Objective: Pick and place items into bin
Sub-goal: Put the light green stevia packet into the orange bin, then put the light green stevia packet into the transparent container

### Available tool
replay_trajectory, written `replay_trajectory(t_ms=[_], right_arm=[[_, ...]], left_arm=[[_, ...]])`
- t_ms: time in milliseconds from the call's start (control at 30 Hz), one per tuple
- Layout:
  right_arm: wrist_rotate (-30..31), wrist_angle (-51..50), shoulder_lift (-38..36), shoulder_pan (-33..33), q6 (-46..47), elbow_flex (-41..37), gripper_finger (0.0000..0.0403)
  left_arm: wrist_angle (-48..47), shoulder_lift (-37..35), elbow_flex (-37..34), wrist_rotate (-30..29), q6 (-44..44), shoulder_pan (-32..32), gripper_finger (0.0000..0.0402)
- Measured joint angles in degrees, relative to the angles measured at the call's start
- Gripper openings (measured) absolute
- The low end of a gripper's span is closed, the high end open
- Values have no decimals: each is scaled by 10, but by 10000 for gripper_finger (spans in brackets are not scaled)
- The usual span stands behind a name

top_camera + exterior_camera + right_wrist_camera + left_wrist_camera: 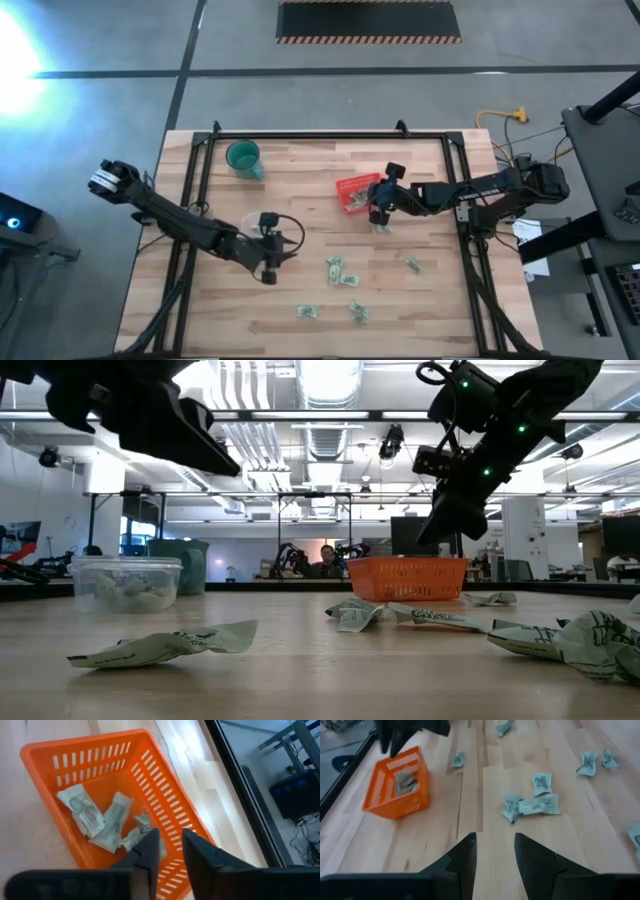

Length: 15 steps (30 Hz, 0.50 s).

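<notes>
my right claw (pixel 167 851) hangs over the red bin (pixel 165 800) near the bench's middle, fingers narrowly parted and empty above three crumpled items (pixel 107 822), where a piece snagged on a fingertip could ride back out as i lift.

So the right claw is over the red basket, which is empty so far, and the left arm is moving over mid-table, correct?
Not quite: the red basket is not empty. The right wrist view shows several crumpled pale green pieces already lying in it. The rest holds: the right claw is at the basket, and the left claw is moving over mid-table.
</notes>
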Motion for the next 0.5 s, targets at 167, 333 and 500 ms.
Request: replay_trajectory(t_ms=[167, 333, 500], right_arm=[[4, 12, -2, 0, -13, 0, 118], [5, 12, -21, 3, -19, 2, 146], [-13, 6, -48, 20, -27, 2, 149]], left_arm=[[44, 42, 0, 14, 46, 0, 116], [68, 90, 21, 36, 92, 2, 116], [67, 141, 68, 37, 125, 12, 116]])
